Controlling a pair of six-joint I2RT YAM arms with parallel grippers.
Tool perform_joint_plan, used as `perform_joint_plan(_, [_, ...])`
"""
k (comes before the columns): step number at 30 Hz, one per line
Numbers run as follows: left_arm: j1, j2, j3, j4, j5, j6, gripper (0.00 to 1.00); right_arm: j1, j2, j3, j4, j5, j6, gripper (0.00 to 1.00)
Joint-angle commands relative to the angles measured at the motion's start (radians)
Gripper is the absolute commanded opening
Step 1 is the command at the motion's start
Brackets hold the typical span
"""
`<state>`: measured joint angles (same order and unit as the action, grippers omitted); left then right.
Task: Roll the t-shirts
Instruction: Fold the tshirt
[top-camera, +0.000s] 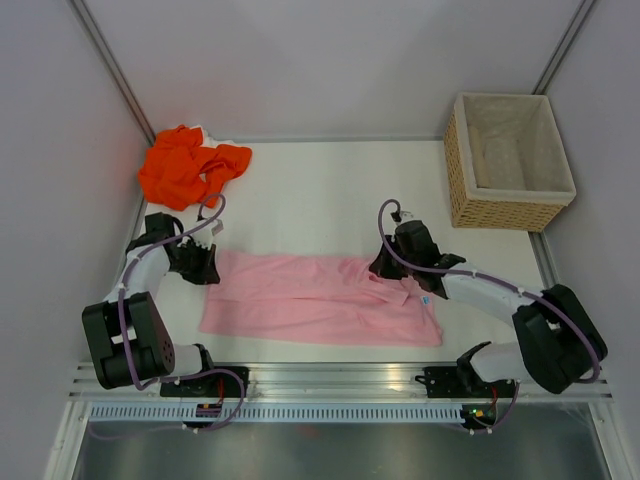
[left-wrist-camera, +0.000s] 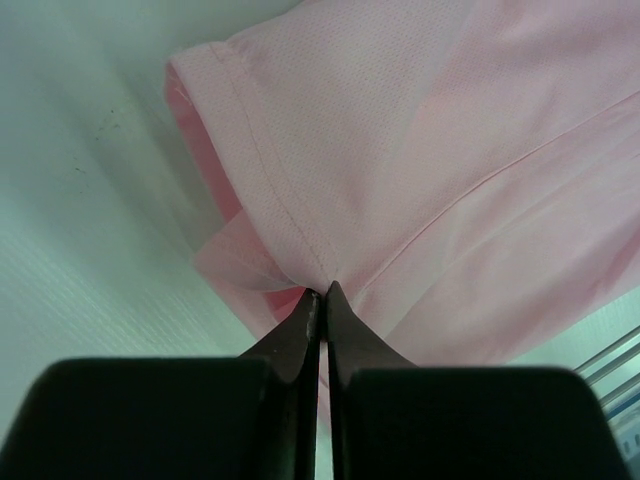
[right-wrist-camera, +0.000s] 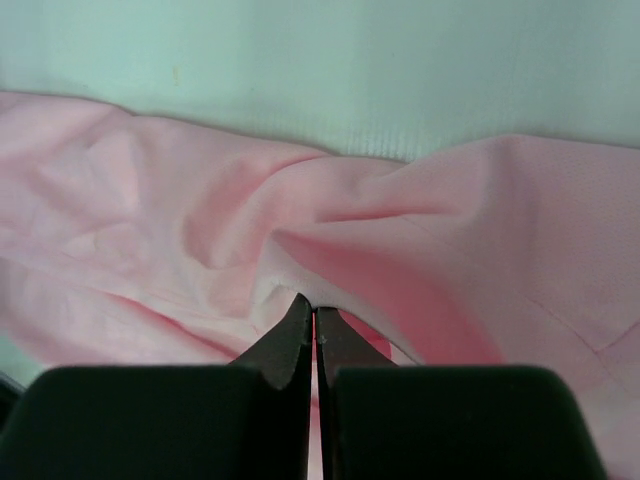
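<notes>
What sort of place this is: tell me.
Probably a robotics lab test cell: bare white walls, left arm and right arm bolted to a metal rail at the table edge, with a pink t-shirt, orange t-shirt and wicker basket laid out.

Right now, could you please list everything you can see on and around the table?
pink t-shirt: one, pale pink, spread mostly flat across the near middle of the table, between the two arms
orange t-shirt: one, bright orange, crumpled in the far left corner
wicker basket: one, tan weave with pale lining, far right corner, nothing visible inside
table: one, white, under everything
left gripper: one, black, shut on the pink t-shirt's left end by the hem
right gripper: one, black, shut on a fold near the pink t-shirt's right end
</notes>
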<state>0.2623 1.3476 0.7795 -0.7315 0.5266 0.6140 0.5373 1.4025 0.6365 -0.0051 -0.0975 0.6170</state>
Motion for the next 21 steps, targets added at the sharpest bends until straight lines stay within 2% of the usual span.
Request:
perform_joint_plan(1, [0.006,-0.016,0.050,0.009,0.030,0.003,0.03,0.016,-0.136,-0.027,-0.059,-0.001,-0.005,0.00])
perform_joint_plan(7, [0.006,-0.002,0.055,0.007,0.029,-0.002,0.02,0.084,-0.253,-0.116,-0.096,-0.008,0.104,0.00])
perform_joint_plan(11, [0.006,0.002,0.055,0.009,0.030,-0.002,0.02,0.154,-0.235,-0.141,-0.064,-0.013,0.151,0.02])
perform_joint_plan(15, [0.006,-0.004,0.056,0.007,0.020,0.001,0.02,0.216,-0.186,-0.098,-0.087,-0.027,0.153,0.04])
perform_joint_plan(18, [0.006,-0.007,0.053,0.009,0.016,0.007,0.02,0.260,-0.191,-0.072,-0.136,-0.028,0.139,0.08])
perform_joint_plan(21, [0.005,0.001,0.055,0.009,0.021,0.006,0.02,0.280,-0.212,-0.058,-0.186,-0.048,0.125,0.27])
